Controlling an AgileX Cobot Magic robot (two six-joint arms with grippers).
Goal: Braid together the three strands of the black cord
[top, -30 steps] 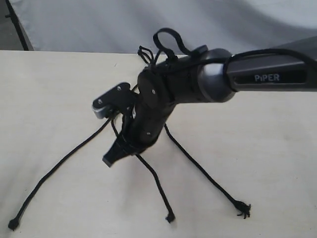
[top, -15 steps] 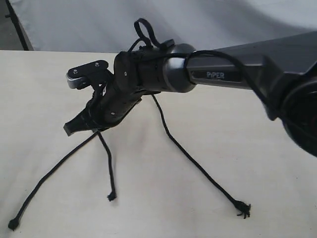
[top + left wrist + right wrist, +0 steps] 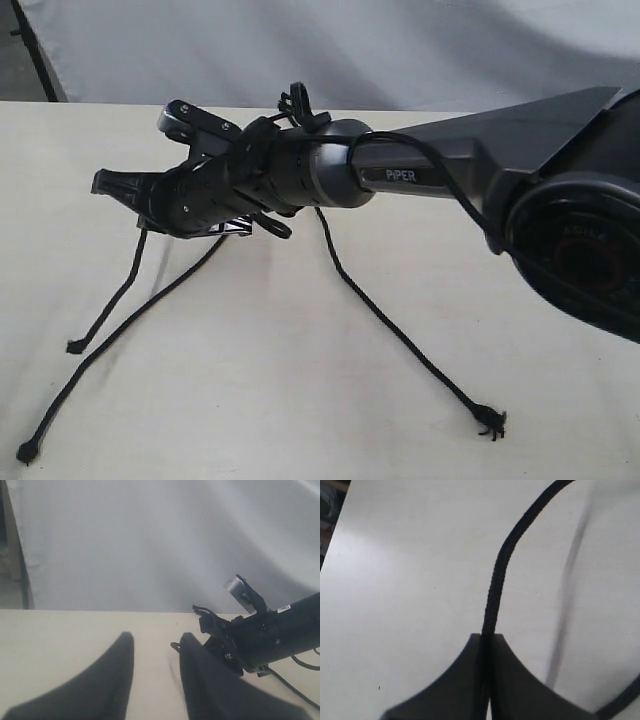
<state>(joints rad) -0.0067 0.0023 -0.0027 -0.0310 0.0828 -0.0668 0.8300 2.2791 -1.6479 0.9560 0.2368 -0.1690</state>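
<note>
Clearly pinched one strand (image 3: 112, 298) of the black cord (image 3: 296, 100) in the closed jaws of the right gripper (image 3: 98, 183), raised above the table (image 3: 300, 420). Let it hang slack from there to the table. Found the second strand (image 3: 110, 350) flat on the table below the right gripper and the third strand (image 3: 400, 335) well apart from it. Found the left gripper (image 3: 156, 636) well away from the right gripper, jaws apart, holding nothing.
</note>
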